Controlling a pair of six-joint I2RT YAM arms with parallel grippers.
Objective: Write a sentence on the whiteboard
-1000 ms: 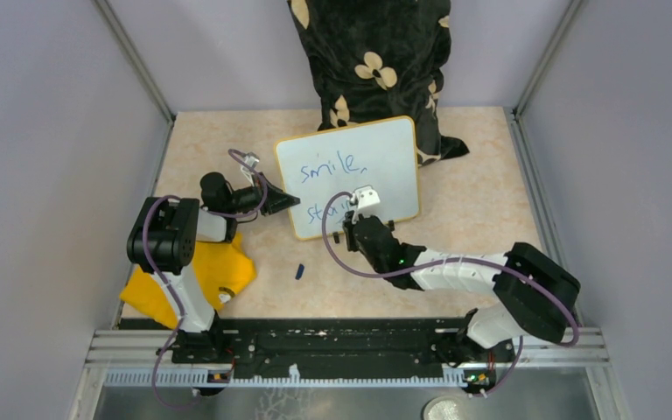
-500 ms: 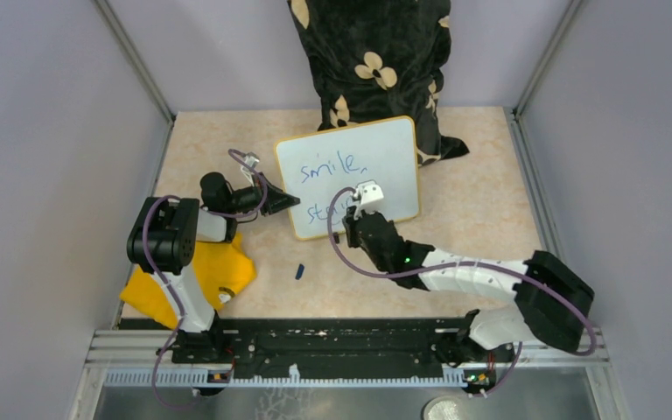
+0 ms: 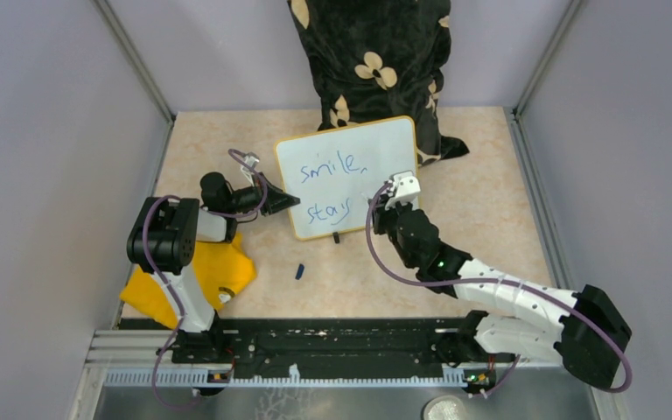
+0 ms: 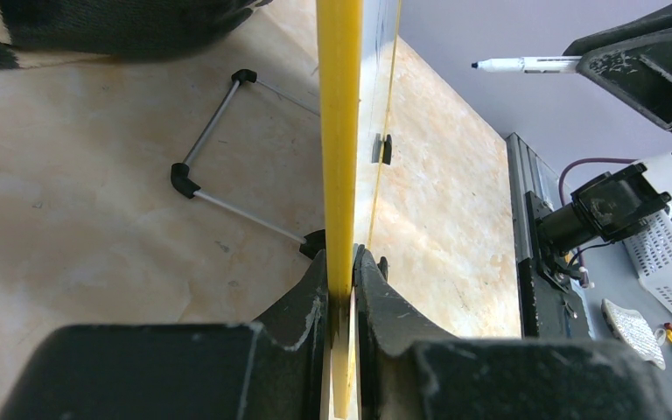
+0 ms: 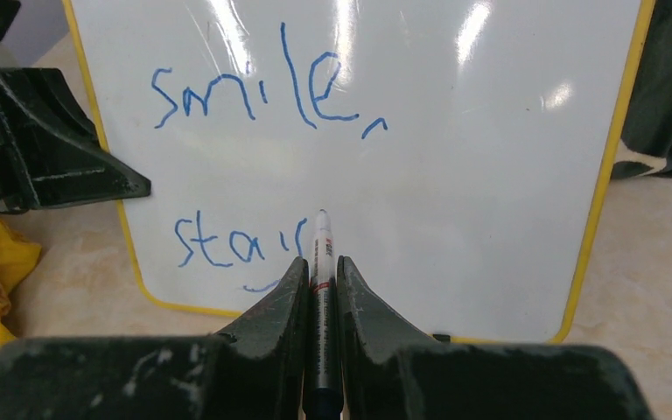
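Observation:
The whiteboard (image 3: 385,153) stands tilted at the back middle of the table, with a yellow rim (image 4: 339,131). On it in blue are "smile," (image 5: 254,87) and below it "stay" (image 5: 227,245). My left gripper (image 3: 282,203) is shut on the board's left edge, its jaws pinching the rim (image 4: 341,262). My right gripper (image 5: 321,267) is shut on a white marker (image 5: 322,249). The marker points at the bare board just right of "stay". In the left wrist view the marker (image 4: 525,64) has its tip a short way off the board's face.
A yellow cloth (image 3: 201,276) lies crumpled by the left arm's base. A small blue cap (image 3: 299,271) sits on the table in front of the board. Black flowered fabric (image 3: 372,61) hangs behind the board. A wire stand (image 4: 227,157) props the board from behind.
My right gripper has moved to the right along the lower line with the marker, uncovering the whole word "stay". The left gripper and the board have not moved.

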